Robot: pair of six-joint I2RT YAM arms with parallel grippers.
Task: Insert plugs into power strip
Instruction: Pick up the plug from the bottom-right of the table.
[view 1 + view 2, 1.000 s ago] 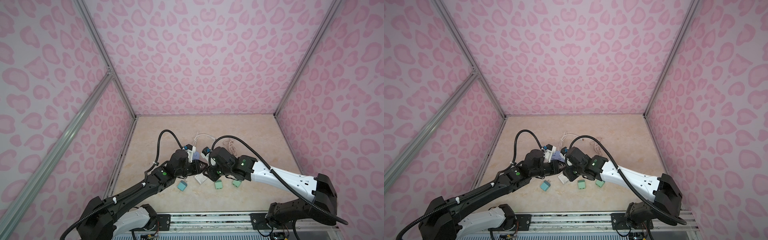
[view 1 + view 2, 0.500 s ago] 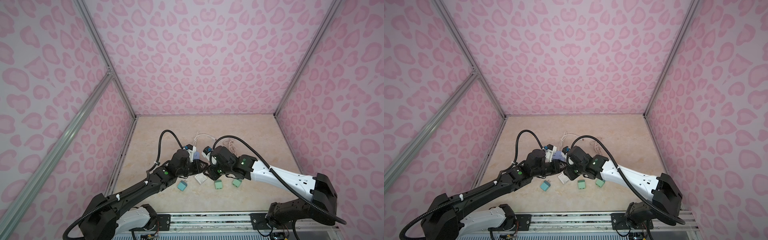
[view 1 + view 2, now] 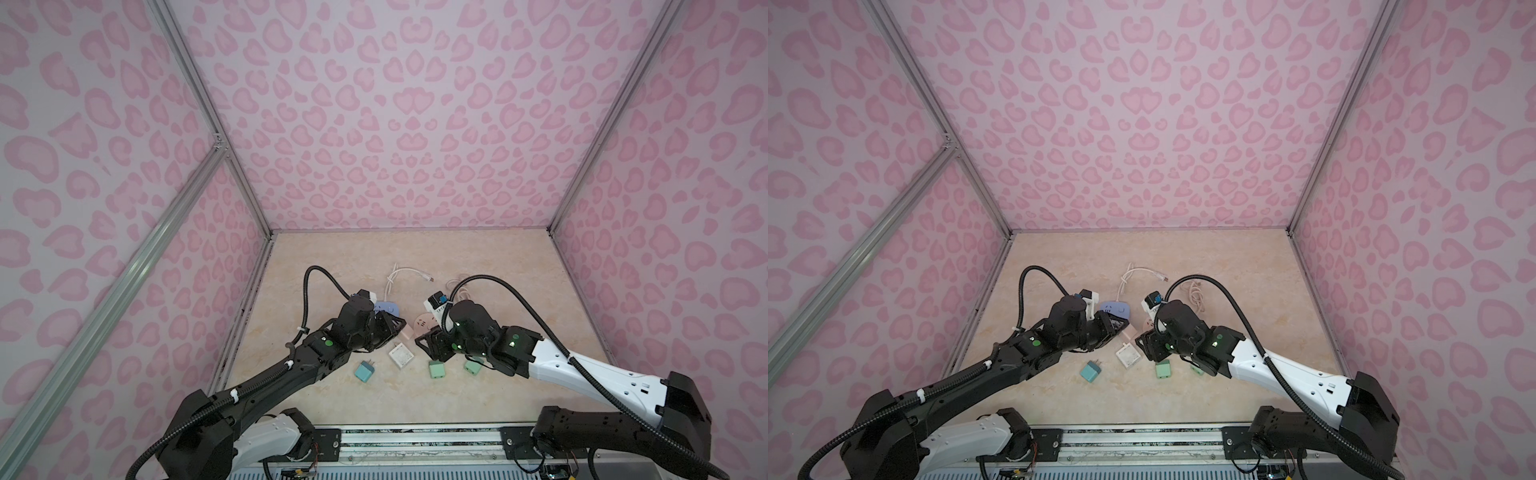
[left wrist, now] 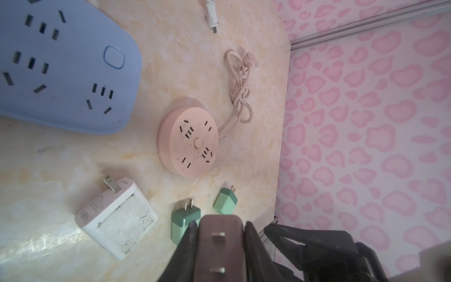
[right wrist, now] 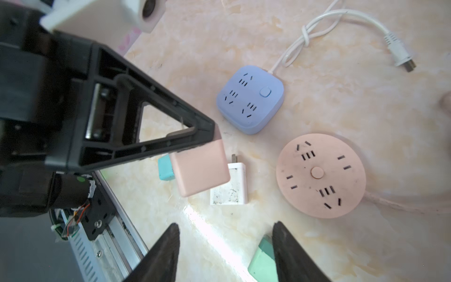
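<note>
My left gripper is shut on the pinkish-tan plug, prongs facing the wrist camera. In the right wrist view this plug hangs above the floor near the white plug. My right gripper is open and holds nothing; one mint plug lies by one of its fingers. A blue square power strip and a round pink power strip lie between the arms. On the floor lie the teal plug and two mint plugs.
A white cord runs from the blue strip toward the back. The pink strip's knotted cord lies beside it. Pink patterned walls enclose the floor on three sides, and a metal rail runs along the front edge.
My right gripper has opened wider and drawn back from the left gripper. The left gripper has kept the pinkish-tan plug and barely moved.
</note>
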